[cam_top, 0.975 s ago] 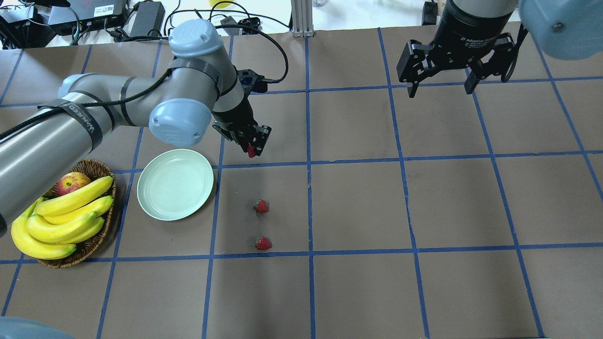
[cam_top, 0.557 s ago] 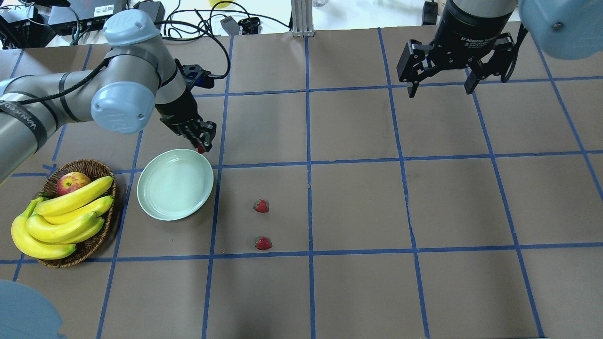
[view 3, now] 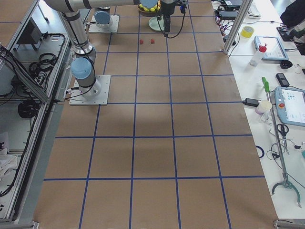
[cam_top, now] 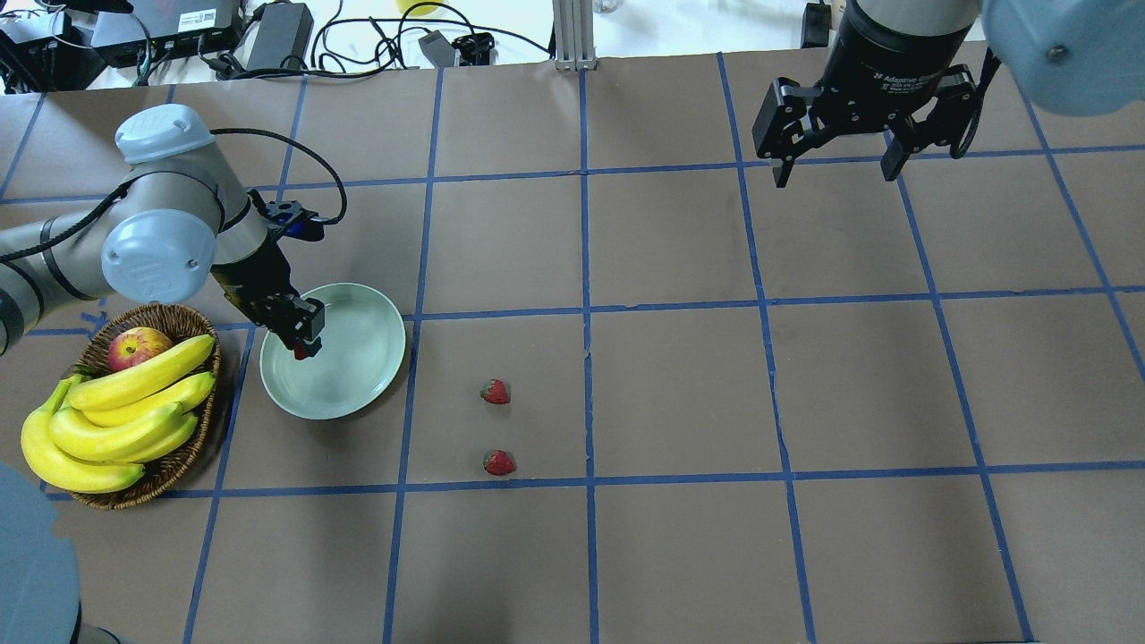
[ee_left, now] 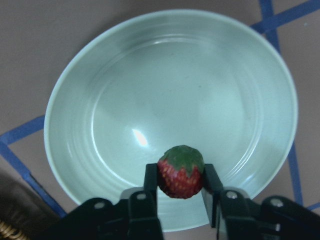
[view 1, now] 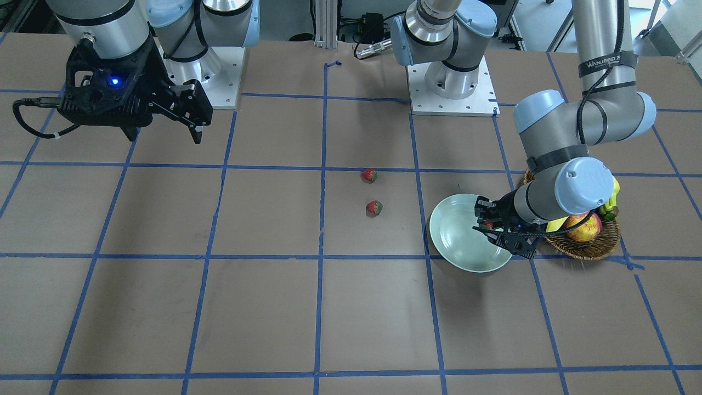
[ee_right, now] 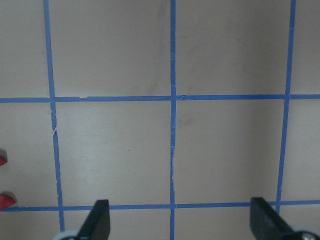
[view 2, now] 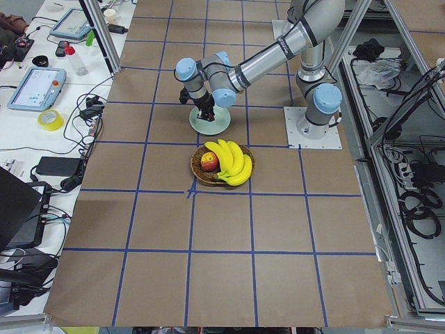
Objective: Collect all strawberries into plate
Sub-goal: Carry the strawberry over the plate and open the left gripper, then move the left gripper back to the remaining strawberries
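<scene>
red strawberry (ee_left: 180, 171) pinched over the mint-green plate (cam_top: 358, 362)

in the overhead view the left gripper (cam_top: 305, 343) is seen pressed together on the red strawberry. one black finger (ee_left: 151, 181) is set against each side of the fruit, and its green cap is turned up toward the wrist camera. the berry is held over the plate's inside, close to the rim at 9 o'clock from the plate's centre. whether it touches the glaze cannot be told.

two more berries are left lying on the brown paper table (cam_top: 680, 555), which is crossed by blue tape lines. the first loose strawberry (cam_top: 496, 391) is found at about 3 o'clock from the plate. the second loose strawberry (cam_top: 499, 461) is found at about 4 o'clock, near the first. both are apart from the plate and are touched by neither gripper.

a wicker basket (cam_top: 179, 465) is placed at 9 o'clock of the plate, near its rim but apart from it. yellow bananas (cam_top: 134, 394) and a red-yellow apple (cam_top: 137, 347) are held in it.

the right gripper (cam_top: 835, 174) is hung above the table at about 2 o'clock in the overhead view, well apart from every berry. its fingers (ee_right: 98, 221) are spread wide, and only taped paper is seen between them in its wrist view.
</scene>
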You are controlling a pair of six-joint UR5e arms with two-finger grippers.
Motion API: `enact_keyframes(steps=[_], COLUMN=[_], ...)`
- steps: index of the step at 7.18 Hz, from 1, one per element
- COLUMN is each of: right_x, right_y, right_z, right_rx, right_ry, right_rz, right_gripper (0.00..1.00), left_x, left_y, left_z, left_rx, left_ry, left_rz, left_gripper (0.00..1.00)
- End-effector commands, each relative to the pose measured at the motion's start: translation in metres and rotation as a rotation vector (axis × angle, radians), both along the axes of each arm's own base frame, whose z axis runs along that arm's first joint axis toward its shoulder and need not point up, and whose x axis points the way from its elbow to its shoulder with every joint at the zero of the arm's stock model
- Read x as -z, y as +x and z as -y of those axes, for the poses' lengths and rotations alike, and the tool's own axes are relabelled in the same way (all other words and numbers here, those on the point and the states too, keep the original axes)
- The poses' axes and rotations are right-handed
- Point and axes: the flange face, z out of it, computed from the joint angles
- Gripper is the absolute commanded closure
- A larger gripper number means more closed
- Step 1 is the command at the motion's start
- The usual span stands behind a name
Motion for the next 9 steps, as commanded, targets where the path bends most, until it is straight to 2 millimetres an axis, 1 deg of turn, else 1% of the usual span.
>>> enact_keyframes(steps=[1,2,3,4,5,6,7,8,9], right_x=[-0.001,0.000,0.001,0.001,0.001,-0.001,-0.001,-0.001,0.000], right_y=[0.001,0.001,0.000,0.000,0.001,0.000,0.000,0.000,0.000], right_z=[-0.001,0.000,0.000,0.000,0.000,-0.001,-0.001,0.000,0.000], right_rx=[-0.001,-0.001,-0.001,-0.001,-0.001,-0.001,-0.001,0.001,0.001], right_ry=[-0.001,0.001,0.002,0.002,0.002,-0.001,-0.001,-0.001,0.000], right_rz=[0.001,0.001,0.000,0.000,0.001,0.000,0.000,0.000,0.000], right_gripper=[0.00,0.00,0.00,0.00,0.00,0.00,0.00,0.00,0.00], left_x=[-0.005,-0.010,-0.022,-0.038,-0.049,-0.047,-0.038,-0.029,-0.015], left_y=[0.004,0.001,-0.006,-0.042,-0.087,-0.129,-0.165,-0.197,-0.214], left_z=[0.000,0.002,0.006,0.008,0.007,0.001,-0.009,-0.019,-0.030], left_rx=[-0.010,-0.008,-0.011,-0.086,-0.192,-0.271,-0.355,-0.376,-0.363], left_ry=[-0.005,-0.015,-0.041,-0.058,-0.060,-0.041,-0.007,0.026,0.030], left_rz=[0.003,0.007,0.011,-0.028,-0.018,-0.036,-0.054,-0.081,-0.084], left_gripper=[0.00,0.00,0.00,0.00,0.00,0.00,0.00,0.00,0.00])
